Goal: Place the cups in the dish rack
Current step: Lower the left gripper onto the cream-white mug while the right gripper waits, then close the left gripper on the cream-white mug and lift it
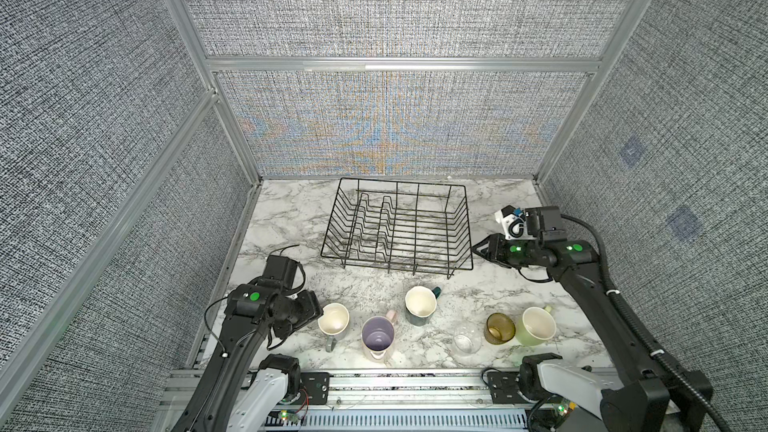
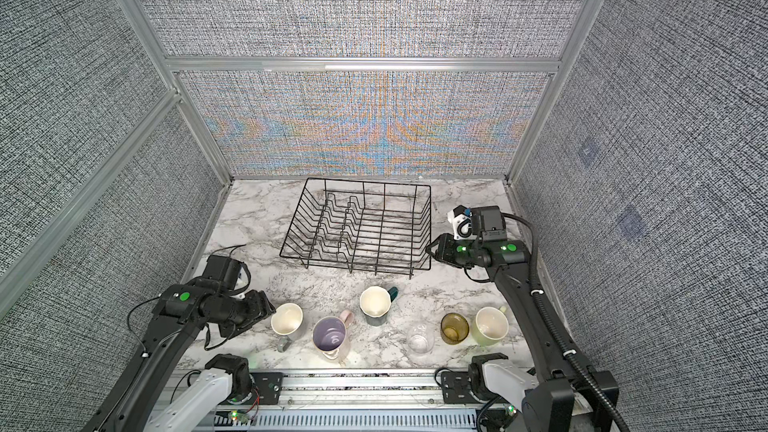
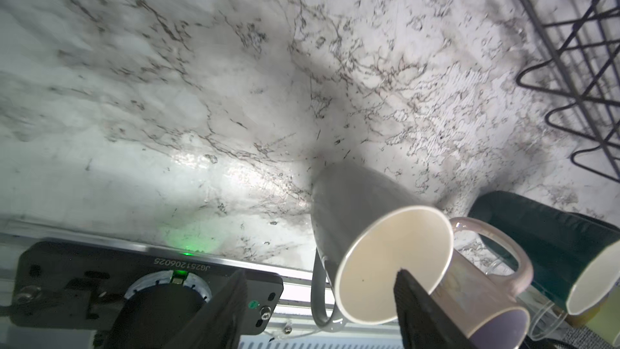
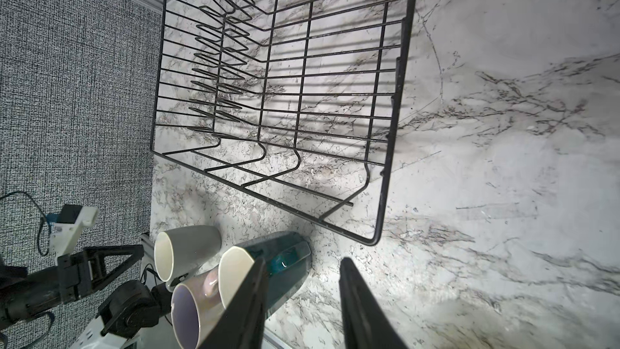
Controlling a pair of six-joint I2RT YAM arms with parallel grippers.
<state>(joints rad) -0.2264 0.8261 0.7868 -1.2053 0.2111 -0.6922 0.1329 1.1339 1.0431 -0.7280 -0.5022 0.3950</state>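
The black wire dish rack (image 1: 395,222) (image 4: 278,95) stands at the back with nothing in it. In front of it, left to right, stand a grey mug (image 1: 333,320), a pale pink mug (image 1: 378,336), a dark teal mug (image 1: 420,305), a clear glass (image 1: 467,340), an amber glass (image 1: 500,328) and a yellow-green cup (image 1: 538,326). My left gripper (image 1: 318,312) (image 3: 321,271) is open at the grey mug (image 3: 369,229). One finger lies across its mouth and the other is outside, by the handle. My right gripper (image 1: 474,248) (image 4: 303,261) hangs open and holds nothing, beside the rack's right end.
Woven grey walls close in the marble table (image 1: 291,218) on three sides. A metal rail with both arm bases (image 1: 407,384) runs along the front edge. Bare marble lies between the rack and the row of cups.
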